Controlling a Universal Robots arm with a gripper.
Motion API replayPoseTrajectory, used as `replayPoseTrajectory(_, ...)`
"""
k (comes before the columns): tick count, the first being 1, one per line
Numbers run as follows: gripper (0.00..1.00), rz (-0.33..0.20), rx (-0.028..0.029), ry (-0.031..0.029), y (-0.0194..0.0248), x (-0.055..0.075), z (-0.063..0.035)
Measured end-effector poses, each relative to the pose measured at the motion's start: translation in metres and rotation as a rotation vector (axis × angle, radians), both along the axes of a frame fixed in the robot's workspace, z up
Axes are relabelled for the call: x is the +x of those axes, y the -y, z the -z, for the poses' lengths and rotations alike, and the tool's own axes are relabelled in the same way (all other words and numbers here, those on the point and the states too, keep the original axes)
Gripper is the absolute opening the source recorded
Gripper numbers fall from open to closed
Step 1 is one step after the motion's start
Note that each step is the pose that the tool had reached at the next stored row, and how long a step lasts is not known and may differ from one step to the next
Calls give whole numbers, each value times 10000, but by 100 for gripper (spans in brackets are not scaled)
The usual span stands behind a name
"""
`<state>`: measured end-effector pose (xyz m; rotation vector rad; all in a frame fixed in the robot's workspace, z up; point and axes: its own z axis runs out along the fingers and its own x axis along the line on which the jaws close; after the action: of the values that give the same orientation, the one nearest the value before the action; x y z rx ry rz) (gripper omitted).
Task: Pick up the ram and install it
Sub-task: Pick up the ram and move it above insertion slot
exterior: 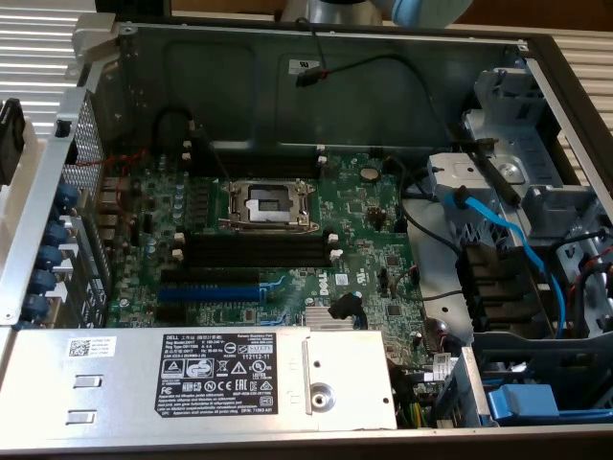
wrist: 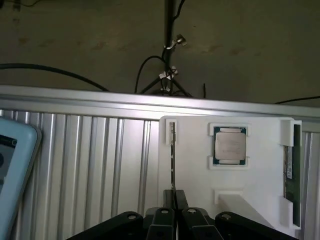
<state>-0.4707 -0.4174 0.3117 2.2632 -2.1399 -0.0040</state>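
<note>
One ram (wrist: 172, 150) stands on edge in a white holder (wrist: 195, 167), seen edge-on: long, thin dark strip w/ pale flecks along it. End effector (wrist: 175, 196) narrow, pinched on the ram's near end. CPU (wrist: 230, 145) sits in a holder pocket beside it; 2nd green stick (wrist: 289, 167) w/ white label sits past the CPU.

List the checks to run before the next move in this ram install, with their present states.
1. Gripper closed on the ram: ok, the stick stands edge-on in its grip.
2. Ram lifted free of the white holder: cannot tell.
3. CPU in its recess, apart from the gripper: ok.
4. Black memory slots on the motherboard empty: ok.
5. Slot latches open: cannot tell.
</note>
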Motion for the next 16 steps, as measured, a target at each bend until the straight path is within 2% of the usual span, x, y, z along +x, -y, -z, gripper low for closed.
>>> replayPoseTrajectory(6,12,0,-12,0,0,46,-271)
replayPoseTrajectory(12,12,0,-10,-17,5,272,-538)
replayPoseTrajectory(16,12,-1,-11,-87,16,427,-688)
